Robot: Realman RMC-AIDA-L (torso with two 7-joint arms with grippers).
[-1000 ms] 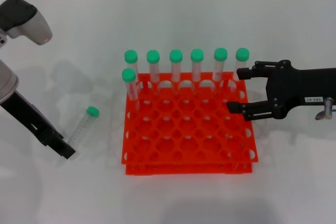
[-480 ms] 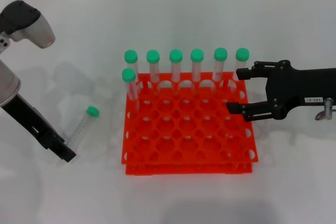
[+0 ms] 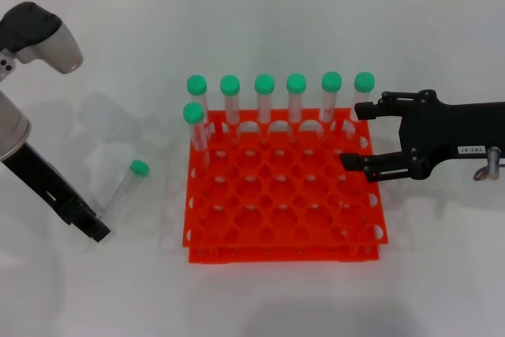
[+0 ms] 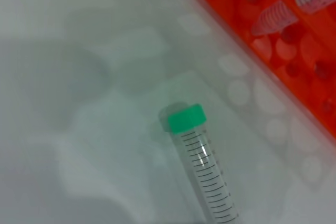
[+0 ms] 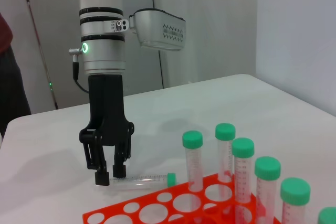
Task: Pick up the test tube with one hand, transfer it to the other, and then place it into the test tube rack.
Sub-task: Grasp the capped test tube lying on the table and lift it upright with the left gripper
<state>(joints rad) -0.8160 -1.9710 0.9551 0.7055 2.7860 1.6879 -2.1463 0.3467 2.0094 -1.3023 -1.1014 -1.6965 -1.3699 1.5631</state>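
Observation:
The test tube, clear with a green cap, lies on the white table left of the orange-red rack. My left gripper is low at the tube's bottom end. In the right wrist view it is open, fingertips close to the table on either side of that end of the tube. The left wrist view shows the tube close below, cap towards the rack. My right gripper, with a white label, is open and empty over the rack's right edge.
Several green-capped tubes stand in the rack's back row, and one more stands at the left of the second row. They also show in the right wrist view. The table's far edge runs along the back.
My left gripper has shifted slightly at the tube's bottom end. The tube, the rack and my right gripper have not moved.

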